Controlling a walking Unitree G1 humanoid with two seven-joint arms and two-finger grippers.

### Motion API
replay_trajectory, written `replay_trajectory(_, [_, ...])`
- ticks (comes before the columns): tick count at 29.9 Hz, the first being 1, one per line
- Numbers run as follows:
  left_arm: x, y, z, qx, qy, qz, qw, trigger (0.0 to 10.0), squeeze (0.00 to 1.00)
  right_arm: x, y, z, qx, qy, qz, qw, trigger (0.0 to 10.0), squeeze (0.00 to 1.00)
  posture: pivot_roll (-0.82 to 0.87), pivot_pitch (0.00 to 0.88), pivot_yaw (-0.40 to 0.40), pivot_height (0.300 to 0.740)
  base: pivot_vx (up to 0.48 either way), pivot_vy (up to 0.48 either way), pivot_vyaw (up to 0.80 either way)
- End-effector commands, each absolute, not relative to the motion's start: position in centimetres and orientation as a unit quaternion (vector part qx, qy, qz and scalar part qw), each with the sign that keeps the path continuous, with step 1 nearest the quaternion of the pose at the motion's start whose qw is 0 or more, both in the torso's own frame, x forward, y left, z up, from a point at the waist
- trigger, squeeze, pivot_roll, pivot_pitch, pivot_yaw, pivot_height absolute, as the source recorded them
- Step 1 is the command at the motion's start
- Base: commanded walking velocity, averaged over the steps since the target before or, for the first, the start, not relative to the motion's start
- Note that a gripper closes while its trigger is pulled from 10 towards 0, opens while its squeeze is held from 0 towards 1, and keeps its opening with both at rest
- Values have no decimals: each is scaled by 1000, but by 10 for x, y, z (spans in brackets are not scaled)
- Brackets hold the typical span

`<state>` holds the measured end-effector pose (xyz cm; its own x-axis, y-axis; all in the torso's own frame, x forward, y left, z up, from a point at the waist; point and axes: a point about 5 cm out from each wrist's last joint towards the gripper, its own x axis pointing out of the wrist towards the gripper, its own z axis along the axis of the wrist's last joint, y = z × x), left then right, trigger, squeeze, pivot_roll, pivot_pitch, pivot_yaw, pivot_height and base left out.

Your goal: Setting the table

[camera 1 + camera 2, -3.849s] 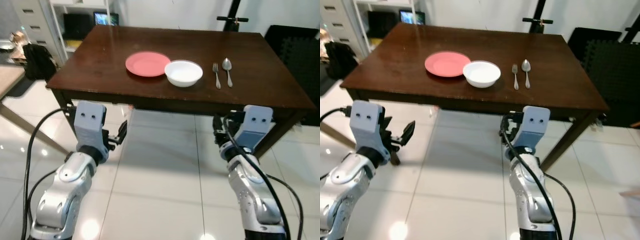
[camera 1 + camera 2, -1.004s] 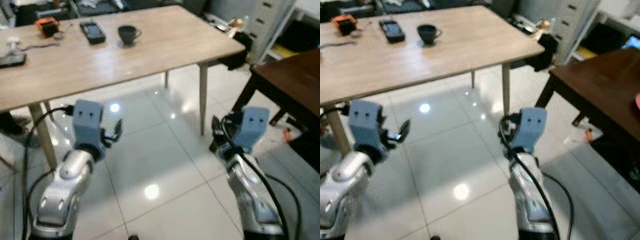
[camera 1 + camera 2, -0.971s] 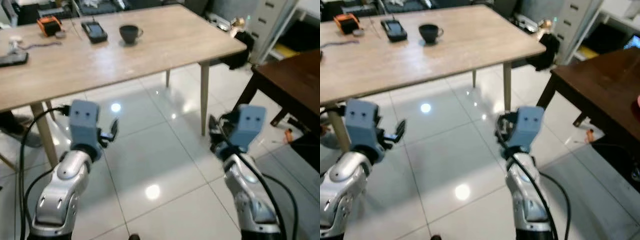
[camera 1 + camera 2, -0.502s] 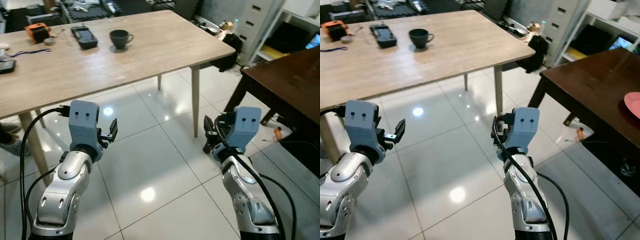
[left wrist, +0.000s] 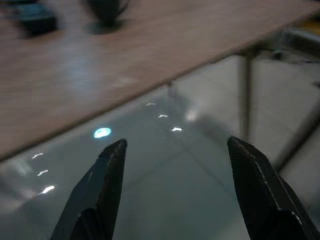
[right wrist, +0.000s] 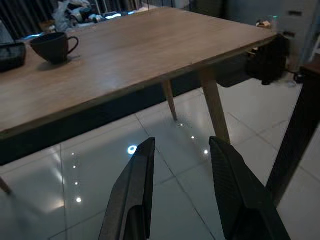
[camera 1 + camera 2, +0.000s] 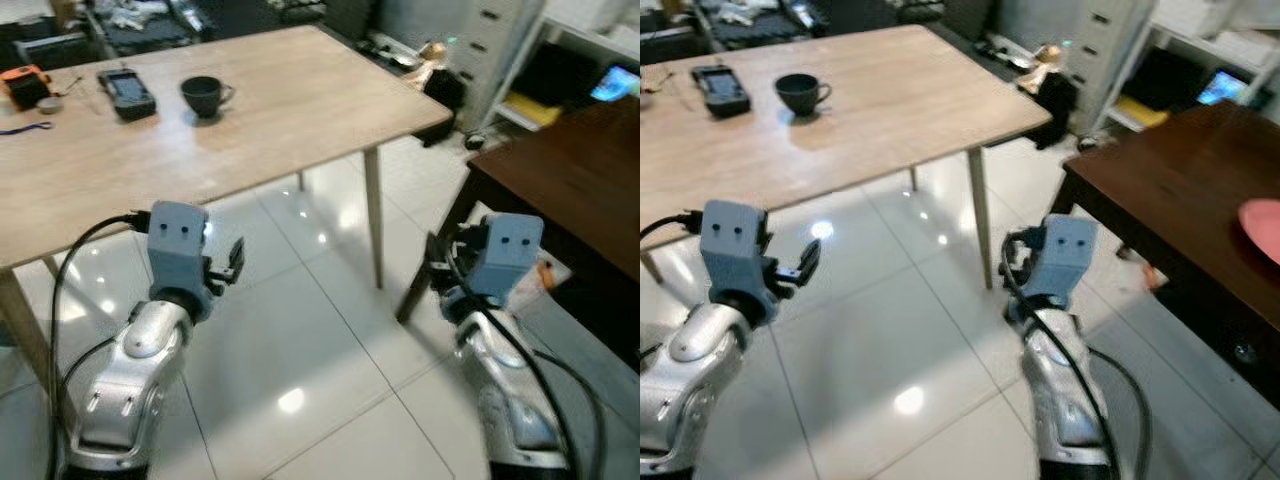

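Dark cup (image 7: pixel 204 95) prob. well beyond jaws

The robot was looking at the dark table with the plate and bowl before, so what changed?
The robot turned away to its left: the camera now faces the light wooden table with a dark cup, while the dark brown table and pink plate sit at the right edge. Nothing was picked up. The left gripper and right gripper stay open and empty, held high over the floor.

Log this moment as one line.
left gripper open, empty | right gripper open, empty | dark cup on light table
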<state>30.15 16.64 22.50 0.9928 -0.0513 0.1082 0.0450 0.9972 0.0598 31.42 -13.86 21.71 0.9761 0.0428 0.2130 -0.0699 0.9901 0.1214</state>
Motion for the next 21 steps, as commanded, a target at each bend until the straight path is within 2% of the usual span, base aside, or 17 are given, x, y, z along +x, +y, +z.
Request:
replay_trajectory(1, [301, 163, 220, 29, -45, -31, 998, 10000, 0, 313, -147, 213, 66, -99, 12, 993, 10000, 0, 82, 180, 44, 740, 480, 0, 0])
replay_trajectory(6, [301, 163, 220, 28, -45, -30, 998, 10000, 0, 313, -147, 212, 67, -98, 10, 993, 10000, 0, 82, 180, 44, 740, 480, 0, 661])
replay_trajectory(12, [301, 163, 220, 27, -45, -30, 998, 10000, 0, 313, -147, 213, 68, -101, 15, 992, 10000, 0, 82, 181, 44, 740, 477, 0, 0])
replay_trajectory(21, [301, 163, 220, 26, -45, -30, 998, 10000, 0, 313, -146, 214, 67, -103, 17, 992, 10000, 0, 83, 182, 44, 740, 475, 0, 799])
